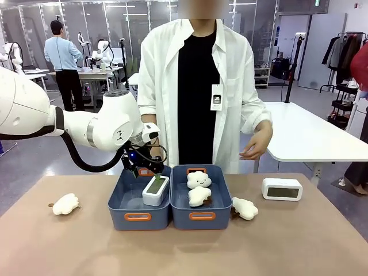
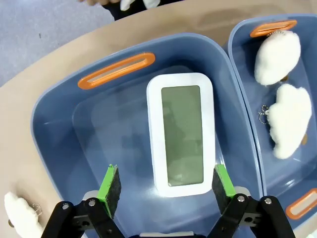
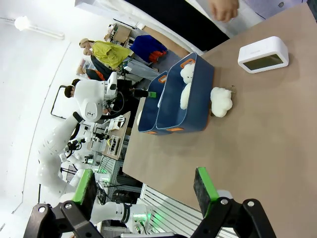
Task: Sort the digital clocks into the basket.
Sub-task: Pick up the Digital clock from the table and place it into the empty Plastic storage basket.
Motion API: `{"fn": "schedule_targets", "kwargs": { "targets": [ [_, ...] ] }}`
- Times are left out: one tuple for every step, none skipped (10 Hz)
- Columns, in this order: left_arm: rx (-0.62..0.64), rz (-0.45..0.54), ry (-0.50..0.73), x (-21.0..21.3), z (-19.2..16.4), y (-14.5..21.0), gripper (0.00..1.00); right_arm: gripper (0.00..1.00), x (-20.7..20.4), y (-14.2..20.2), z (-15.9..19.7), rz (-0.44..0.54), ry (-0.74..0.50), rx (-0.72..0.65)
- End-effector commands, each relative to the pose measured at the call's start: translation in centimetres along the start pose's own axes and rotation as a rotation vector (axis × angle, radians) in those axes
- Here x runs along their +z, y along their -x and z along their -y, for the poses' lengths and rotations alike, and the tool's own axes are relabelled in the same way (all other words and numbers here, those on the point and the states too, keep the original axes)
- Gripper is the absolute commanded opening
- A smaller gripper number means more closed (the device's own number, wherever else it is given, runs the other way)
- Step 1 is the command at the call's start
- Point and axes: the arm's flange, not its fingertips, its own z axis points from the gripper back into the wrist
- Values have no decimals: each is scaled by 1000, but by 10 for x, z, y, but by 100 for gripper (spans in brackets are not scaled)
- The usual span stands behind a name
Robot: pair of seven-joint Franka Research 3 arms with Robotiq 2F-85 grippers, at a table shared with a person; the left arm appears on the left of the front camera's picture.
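- You have one clock inside the left basket. Your left gripper hangs over it, jaws apart, pads clear of its sides.
- Still to do: the second clock stands on the table, right of the other basket.
- Your right gripper is spread wide and empty.
- The tabletop is brown, in an open workroom, with a person at the far side.

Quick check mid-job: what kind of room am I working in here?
Probably an open-plan lab or test workshop: a person in a white coat wearing a badge, glass partitions behind, and a white worktable beside ours.
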Motion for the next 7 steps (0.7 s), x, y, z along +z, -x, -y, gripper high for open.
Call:
{"fn": "schedule_targets", "kwargs": {
  "targets": [
    [1,-5,-6,-2,0,1,93,100,1,0,-1,5,-12,15],
    [1,-5,-6,-2,0,1,93,100,1,0,-1,5,-12,15],
    [1,-5,-6,-2,0,1,93,100,1,0,-1,5,-12,15],
    [1,-5,-6,-2,0,1,93,100,1,0,-1,5,-12,15],
    [1,-5,-6,-2,0,1,93,100,1,0,-1,5,-12,15],
    [-1,-1,0,0,0,0,93,100,1,0,-1,5,-12,15],
    [-15,11,107,37,-8,22,93,100,1,0,-1,5,-12,15]
  ]
}}
